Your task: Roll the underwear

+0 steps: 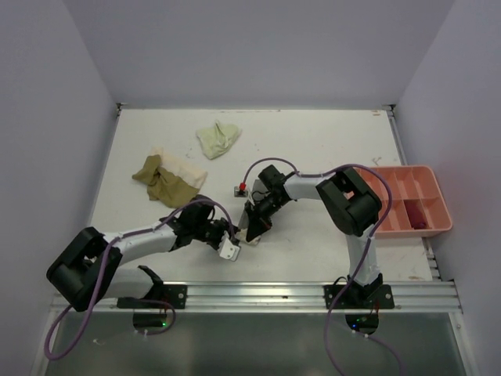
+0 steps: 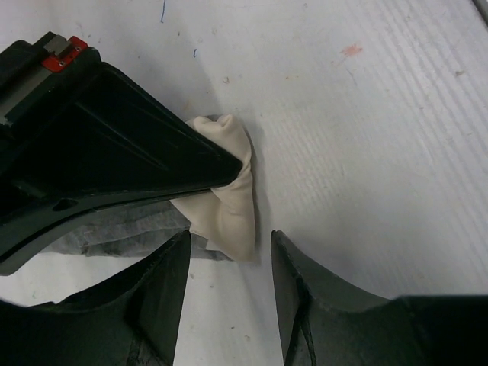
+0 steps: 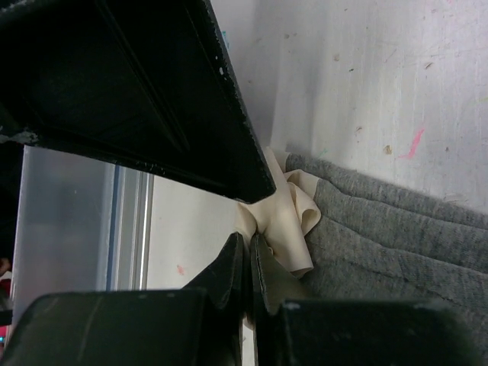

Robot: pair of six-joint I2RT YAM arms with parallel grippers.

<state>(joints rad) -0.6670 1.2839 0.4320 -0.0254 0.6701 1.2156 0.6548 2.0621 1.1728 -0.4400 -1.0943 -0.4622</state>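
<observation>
The white counter (image 1: 313, 149) fills the top view, with pale walls around it. The left arm (image 1: 133, 243) reaches to the right and the right arm (image 1: 344, 200) reaches to the left, so they meet near the middle of the front edge. A salmon-pink tray (image 1: 407, 168) with compartments stands at the right edge, and the dark red underwear (image 1: 423, 213) lies in one of its near compartments.

On the far left part of the counter the olive-tan underwear (image 1: 163, 186) lies crumpled and touches the cream underwear (image 1: 186, 166) beside it. The pale yellow-green underwear (image 1: 218, 139) lies alone, further back.

The grey underwear (image 3: 396, 236) lies flat on the counter, under the place where the two arms meet. In the top view the arms hide it almost completely. A cream fold (image 2: 227, 191) is bunched up at its edge.

The right pincer (image 3: 248, 252) is closed, and its fingertips pinch this cream fold. The left pincer (image 2: 229, 282) has its two fingers well apart and nothing is between them. The cream fold lies just before the gap.
</observation>
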